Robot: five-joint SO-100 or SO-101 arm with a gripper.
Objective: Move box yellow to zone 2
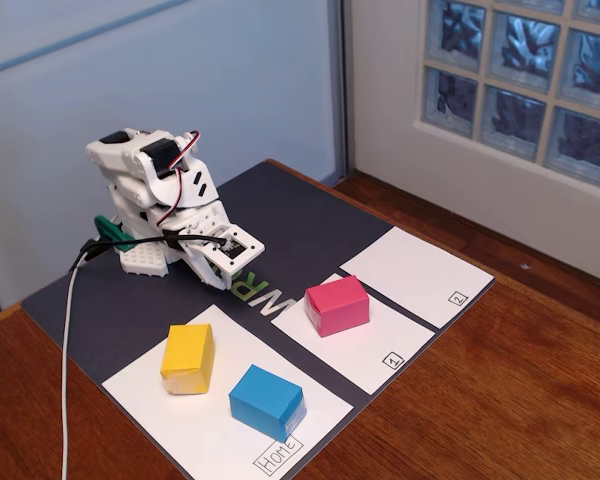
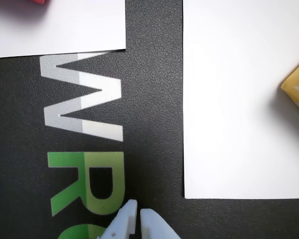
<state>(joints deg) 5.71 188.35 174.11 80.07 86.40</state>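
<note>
Wooden table [image 1: 540, 400] beneath a glass-block window [image 1: 525, 80], carrying a dark mat [image 1: 130, 300] printed with white and green letters [image 2: 84, 99]; the mat serves as landmark for all entries

Item: white arm [image 1: 165, 205], folded low at the mat's rear-left part in the fixed view, a white cable [image 1: 68, 340] trailing off the mat's left edge toward the front

Item: gripper [image 2: 138, 215], white, seen at the bottom edge of the wrist view over the mat's lettering; fingertips drawn together with only a hairline slit between them, nothing held

Item: box yellow [image 1: 188, 358], standing on the Home sheet [image 1: 220, 420] at the mat's front-left; a yellow corner of it shows at the right edge of the wrist view

Item: blue block [image 1: 266, 401], same sheet, just right of and in front of the yellow one, not touching it

Item: pink block [image 1: 337, 305], on the sheet marked 1 [image 1: 380, 350], middle of the mat's right side

Item: zone 2 [image 1: 420, 275], white sheet at the mat's far-right corner, a boxed 2 in its near corner, nothing on it, well apart from the yellow box
</note>
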